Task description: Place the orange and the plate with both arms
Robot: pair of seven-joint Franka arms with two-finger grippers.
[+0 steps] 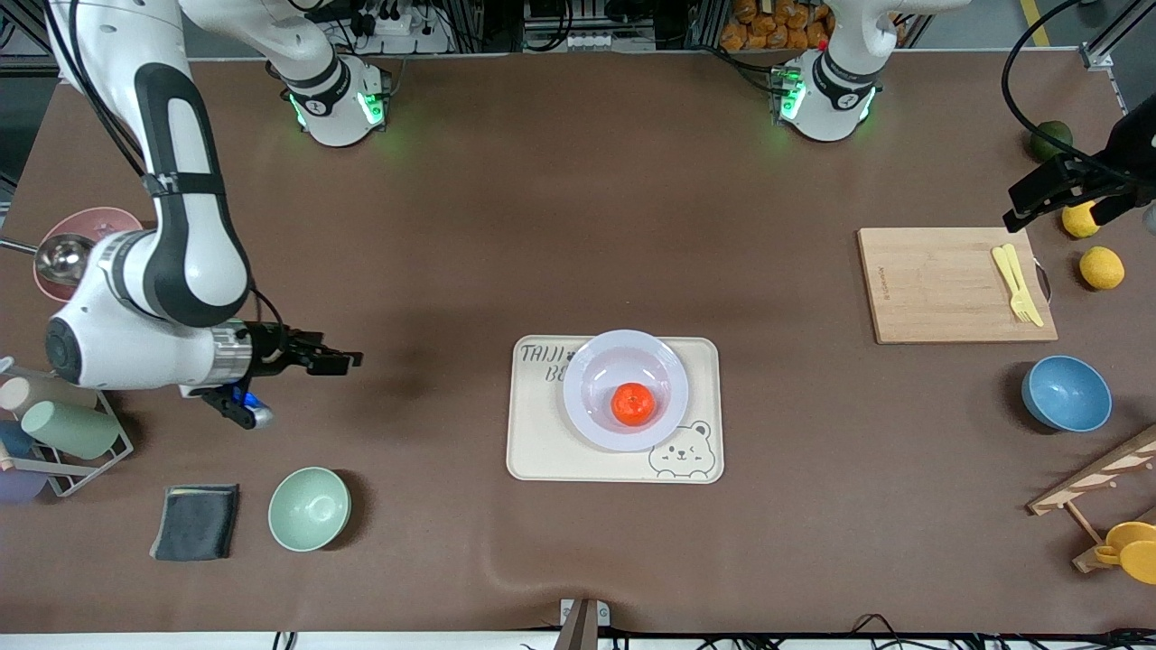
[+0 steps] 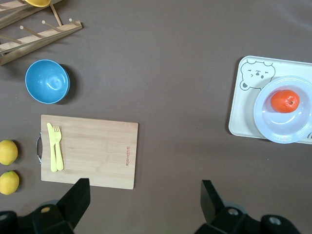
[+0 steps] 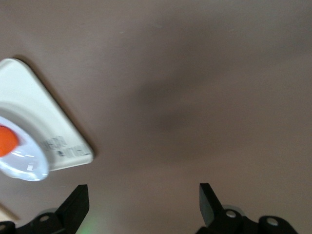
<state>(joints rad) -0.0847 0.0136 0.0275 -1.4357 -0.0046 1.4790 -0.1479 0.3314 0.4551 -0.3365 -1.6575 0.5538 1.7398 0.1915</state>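
The orange [image 1: 633, 403] lies in the shallow centre of the pale lavender plate [image 1: 587, 397]. The plate rests on a cream bear-print tray [image 1: 542, 442] at mid-table. My right gripper [image 1: 348, 359] is open and empty, over bare table toward the right arm's end, well apart from the tray. Its wrist view shows the orange [image 3: 6, 140], plate [image 3: 27, 168] and tray corner [image 3: 34, 97] at the edge. My left gripper [image 1: 1020, 206] is open and empty, up over the cutting board's corner beside the lemons. Its wrist view shows the orange [image 2: 285, 101] on the plate [image 2: 282, 134].
A wooden cutting board [image 1: 939, 284] holds a yellow fork and knife [image 1: 1016, 284]. Two lemons [image 1: 1102, 267], a dark green fruit [image 1: 1052, 137], a blue bowl [image 1: 1066, 393] and a wooden rack [image 1: 1097, 478] are at the left arm's end. A green bowl [image 1: 309, 508], grey cloth [image 1: 196, 521], cup rack [image 1: 63, 433] and pink bowl [image 1: 90, 226] are at the right arm's end.
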